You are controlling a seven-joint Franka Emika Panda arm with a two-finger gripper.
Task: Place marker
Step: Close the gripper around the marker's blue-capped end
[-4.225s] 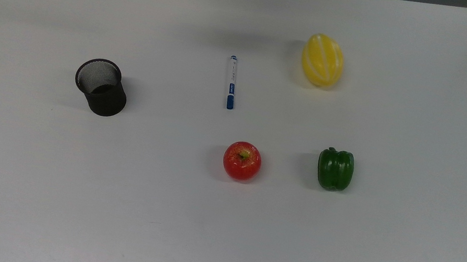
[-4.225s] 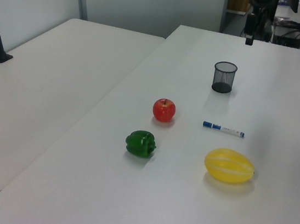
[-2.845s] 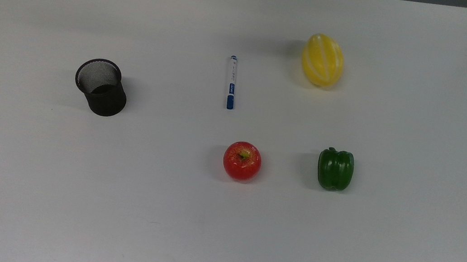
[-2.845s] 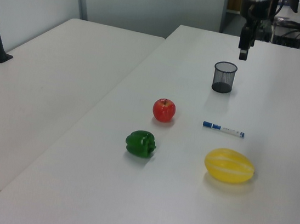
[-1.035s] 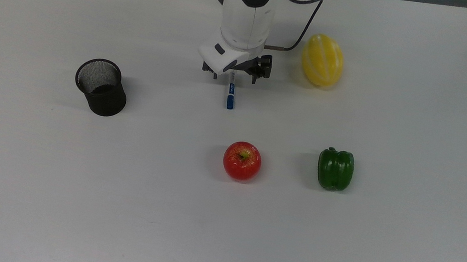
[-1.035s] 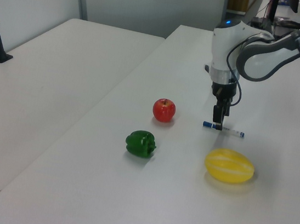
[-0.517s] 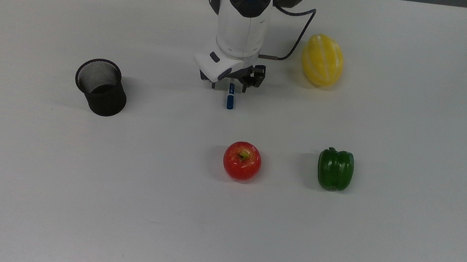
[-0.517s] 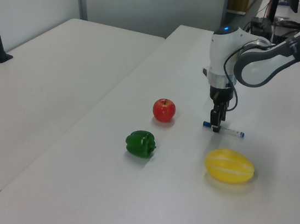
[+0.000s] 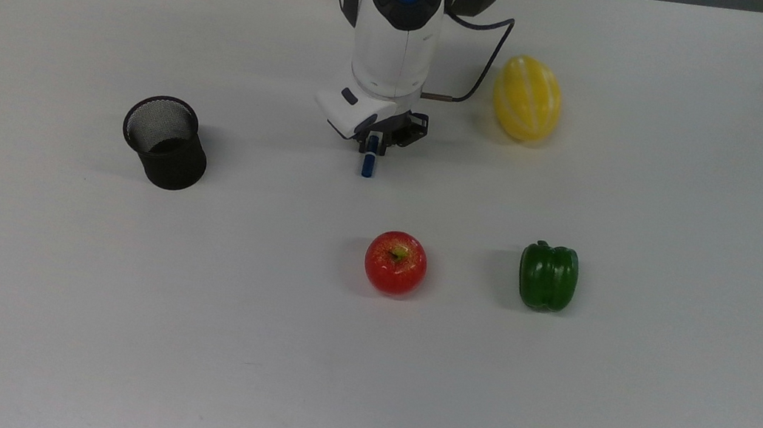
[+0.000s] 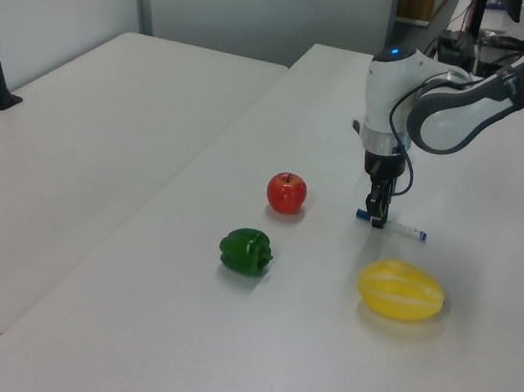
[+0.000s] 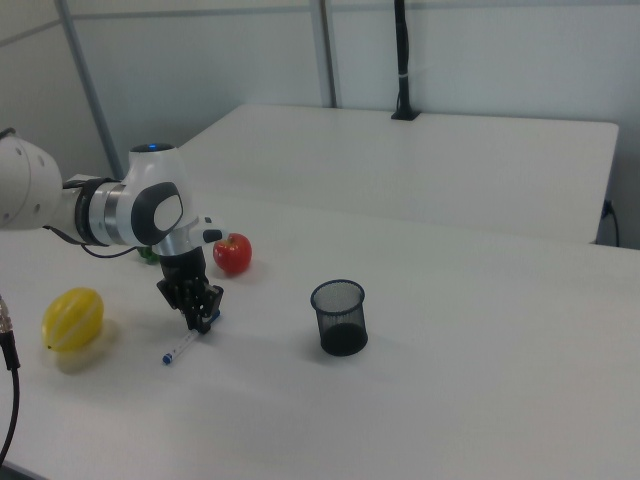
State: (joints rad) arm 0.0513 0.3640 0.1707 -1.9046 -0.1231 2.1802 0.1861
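Gripping so close to the blue cap, we risk the marker [image 9: 367,160] pivoting between the fingers once it leaves the table [image 9: 361,360], since most of its white body hangs free toward the far end; tilted, it could catch the rim of the black mesh cup [image 9: 165,141]. Our gripper [image 9: 375,140] is pinching the marker near that cap. The marker lies flat, left of the yellow melon [image 9: 527,98] in the top view and beyond the red apple [image 9: 395,262], long axis running near to far, cap pointing toward the near edge.
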